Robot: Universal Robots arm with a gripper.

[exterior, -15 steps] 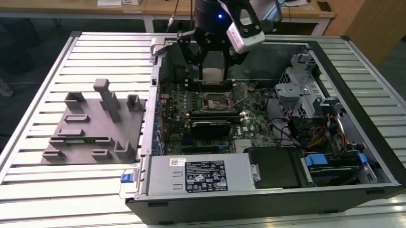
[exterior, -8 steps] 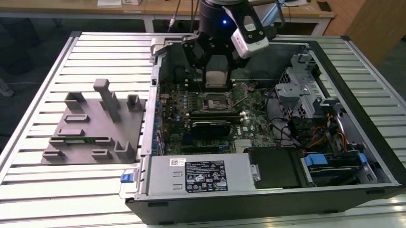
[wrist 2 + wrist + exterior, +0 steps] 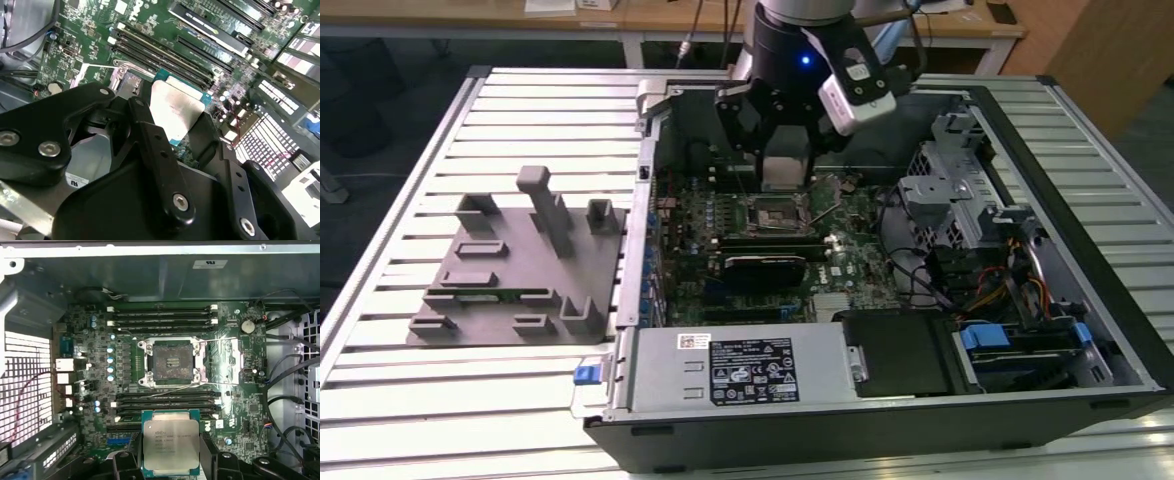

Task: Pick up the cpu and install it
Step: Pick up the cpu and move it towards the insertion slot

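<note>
Pinching the cpu (image 3: 171,447) by two opposite edges with the gripper (image 3: 171,460): black fingers (image 3: 124,462) pressed in on either side, pale silver lid facing out, thin teal rim showing around it in both wrist views. Held in the air inside the open case (image 3: 1067,140), over the green motherboard (image 3: 240,410) and not seated. Well apart from the socket (image 3: 172,361), which lies open and bare, with rows of long memory slots (image 3: 160,315) on two sides of it. In the exterior view, hanging over the far part of the board, just above the socket, arm coming down from the case's far edge. Toward the edge of the slatted table (image 3: 400,180) at the exterior view's left, just beside the case wall, a grey tray (image 3: 494,290) with upright posts and low pockets.
</note>
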